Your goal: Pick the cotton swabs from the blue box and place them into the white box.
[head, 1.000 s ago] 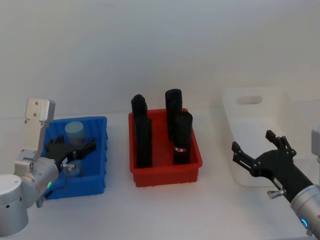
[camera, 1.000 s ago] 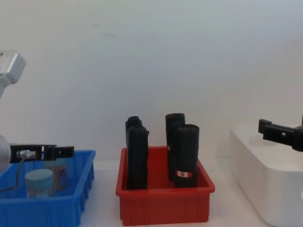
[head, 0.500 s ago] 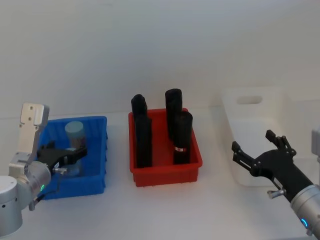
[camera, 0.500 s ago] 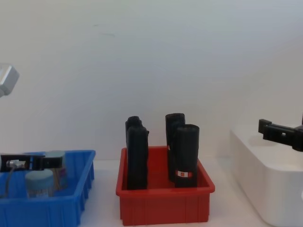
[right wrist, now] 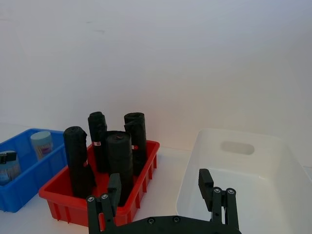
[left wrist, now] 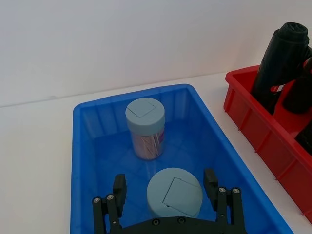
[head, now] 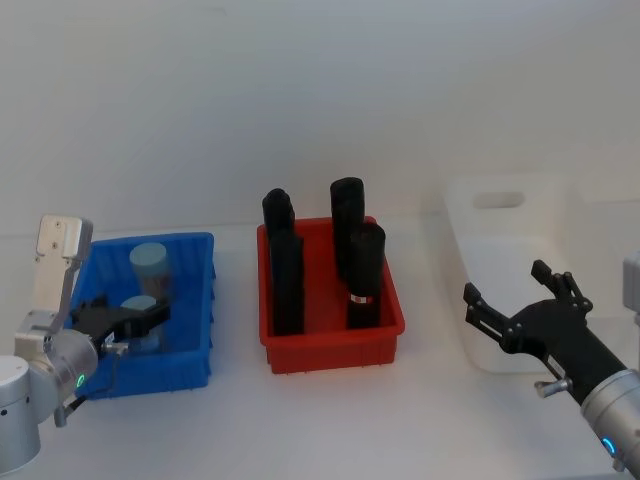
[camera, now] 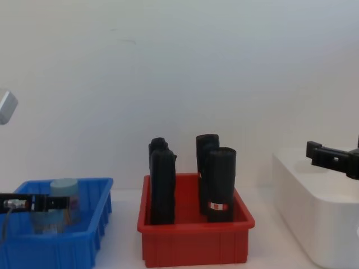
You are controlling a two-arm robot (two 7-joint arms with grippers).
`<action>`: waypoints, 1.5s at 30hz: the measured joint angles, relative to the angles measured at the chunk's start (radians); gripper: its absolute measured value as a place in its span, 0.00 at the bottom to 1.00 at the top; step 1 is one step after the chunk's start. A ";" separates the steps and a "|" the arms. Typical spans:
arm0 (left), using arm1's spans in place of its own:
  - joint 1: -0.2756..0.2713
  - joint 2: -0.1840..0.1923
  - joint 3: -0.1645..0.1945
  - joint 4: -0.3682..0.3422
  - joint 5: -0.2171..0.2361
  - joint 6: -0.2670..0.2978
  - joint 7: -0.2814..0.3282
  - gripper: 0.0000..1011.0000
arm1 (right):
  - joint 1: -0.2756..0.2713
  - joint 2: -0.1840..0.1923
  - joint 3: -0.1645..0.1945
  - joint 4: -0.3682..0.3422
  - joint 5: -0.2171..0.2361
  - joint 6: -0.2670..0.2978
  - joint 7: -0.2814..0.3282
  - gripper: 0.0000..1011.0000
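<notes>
Two cotton swabs jars with pale blue-green lids stand in the blue box (left wrist: 87, 146). The far jar (left wrist: 145, 121) stands alone near the back. The near jar (left wrist: 174, 192) sits between the fingers of my left gripper (left wrist: 165, 186), which is open around it with a gap at the sides. From the head, the left gripper (head: 125, 322) is low over the blue box (head: 190, 365), at the near jar (head: 138, 304). My right gripper (head: 520, 310) hangs open and holds nothing in front of the white box (head: 560, 215).
A red bin (head: 330, 345) with several tall black rolls (head: 365, 262) stands between the blue box and the white box. The white box (right wrist: 243, 170) has nothing in it. A plain wall rises close behind all three containers.
My left gripper has drawn back toward the near left of the blue box and dropped lower, ending with its fingers on either side of the near jar. The right arm has not moved.
</notes>
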 joint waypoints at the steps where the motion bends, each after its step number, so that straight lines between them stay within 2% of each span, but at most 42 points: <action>1: -0.001 0.000 0.000 0.003 -0.001 -0.001 -0.002 0.99 | 0.000 0.000 0.000 0.000 0.000 0.000 0.000 0.99; 9: -0.007 -0.002 -0.005 0.032 -0.009 -0.008 -0.020 0.99 | 0.000 0.000 0.000 0.000 0.000 0.000 0.000 0.99; 12: -0.010 -0.003 -0.006 0.042 -0.010 -0.011 -0.028 0.95 | 0.000 0.000 0.000 0.000 0.000 0.000 0.000 0.99; 15: -0.010 -0.003 -0.007 0.049 -0.010 -0.017 -0.032 0.89 | 0.000 0.000 0.000 0.000 0.000 0.000 0.000 0.99; 16: -0.010 -0.003 -0.008 0.051 -0.010 -0.018 -0.033 0.84 | 0.000 0.000 0.000 0.000 0.000 0.000 0.000 0.99; 22: -0.009 -0.003 -0.009 0.054 -0.005 -0.032 -0.039 0.68 | 0.000 0.000 0.000 0.000 0.000 0.000 0.000 0.99; 26: -0.005 -0.001 -0.010 0.048 -0.001 -0.040 -0.043 0.65 | 0.000 0.000 0.000 0.000 0.000 0.000 0.000 0.99; 34: 0.010 0.009 -0.014 -0.007 0.011 -0.054 -0.064 0.65 | 0.000 0.000 0.000 0.000 0.000 0.000 0.000 0.99; 45: 0.031 0.035 -0.021 -0.162 0.040 -0.037 -0.129 0.65 | 0.000 0.000 0.000 0.000 0.000 0.000 0.000 0.99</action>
